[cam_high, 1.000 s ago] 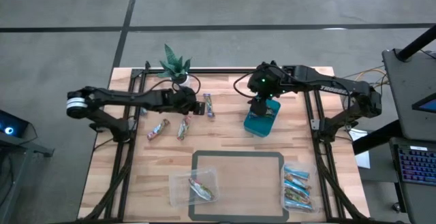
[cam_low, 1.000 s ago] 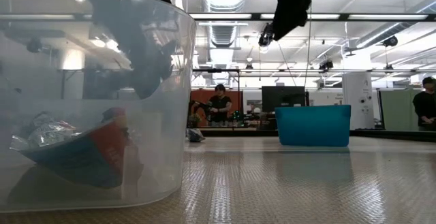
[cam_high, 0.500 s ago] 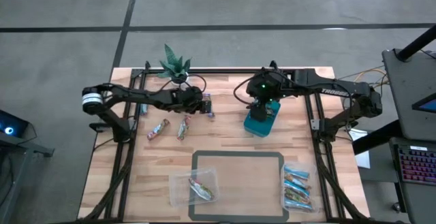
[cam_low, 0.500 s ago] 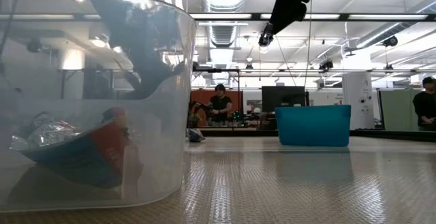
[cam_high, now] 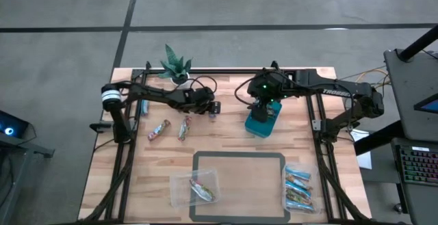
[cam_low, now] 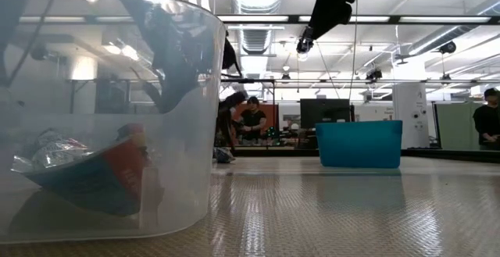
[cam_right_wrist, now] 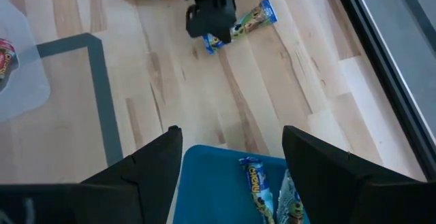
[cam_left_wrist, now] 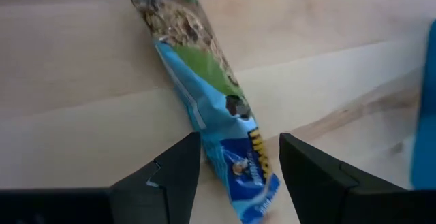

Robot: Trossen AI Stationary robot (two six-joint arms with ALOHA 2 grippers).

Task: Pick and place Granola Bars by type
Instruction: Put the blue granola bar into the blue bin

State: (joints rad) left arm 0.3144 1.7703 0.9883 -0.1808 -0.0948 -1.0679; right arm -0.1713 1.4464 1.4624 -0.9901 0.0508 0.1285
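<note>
Straddling blue-wrapped bar [cam_left_wrist: 218,115], left claw [cam_left_wrist: 238,157] open, bare wood around

White lettering on the right arm [cam_high: 333,90] reads roughly "TROSSEN", while most of the print on the granola bar [cam_left_wrist: 204,88] wrapper and on the bars in the teal bin [cam_right_wrist: 204,190] cannot be read.
</note>
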